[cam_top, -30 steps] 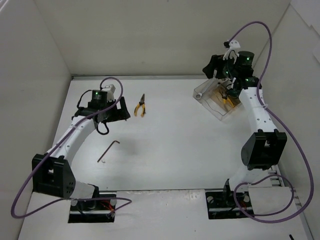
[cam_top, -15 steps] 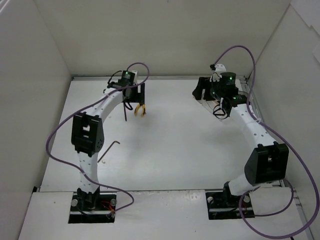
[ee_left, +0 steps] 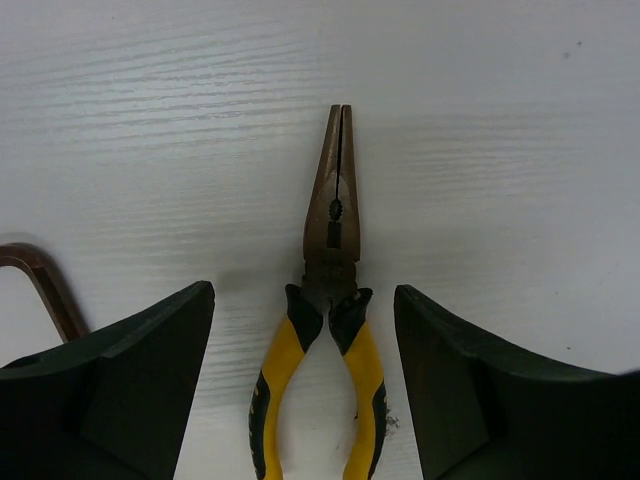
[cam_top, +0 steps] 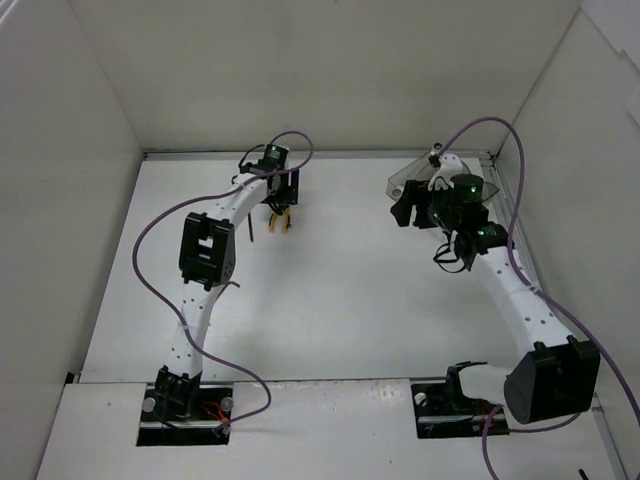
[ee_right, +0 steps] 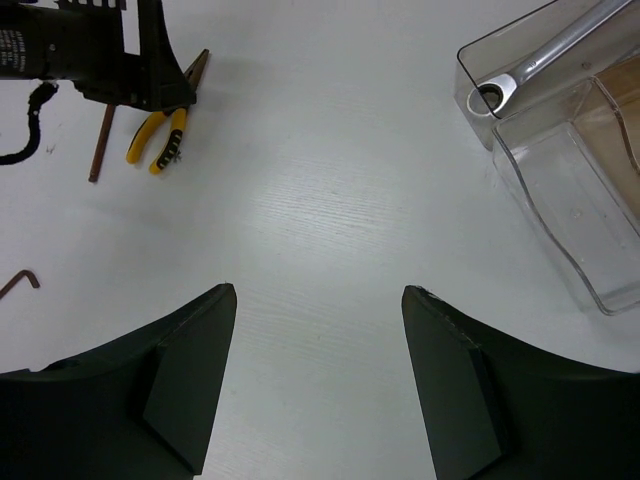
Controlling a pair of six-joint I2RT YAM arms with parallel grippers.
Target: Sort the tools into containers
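Our left gripper (ee_left: 300, 305) gapes wide, holding nothing, its fingers either side of the yellow-handled pliers (ee_left: 333, 250) lying on the table (ee_left: 520, 110). Our right gripper (ee_right: 318, 300) hangs open and empty near the clear box (ee_right: 575, 235).

Left arm (cam_top: 205, 255): stretched far forward from its base, elbow link raised, wrist pitched down toward the table. Left gripper (ee_left: 303, 300): jaws spread wide, fingers gripping nothing.

Right arm (cam_top: 510, 285): arcs forward along the right side, wrist turned inward to the left. Right gripper (ee_right: 318, 295): jaws spread wide, nothing held. It appears to hang above the table, but its height is unclear from overhead.
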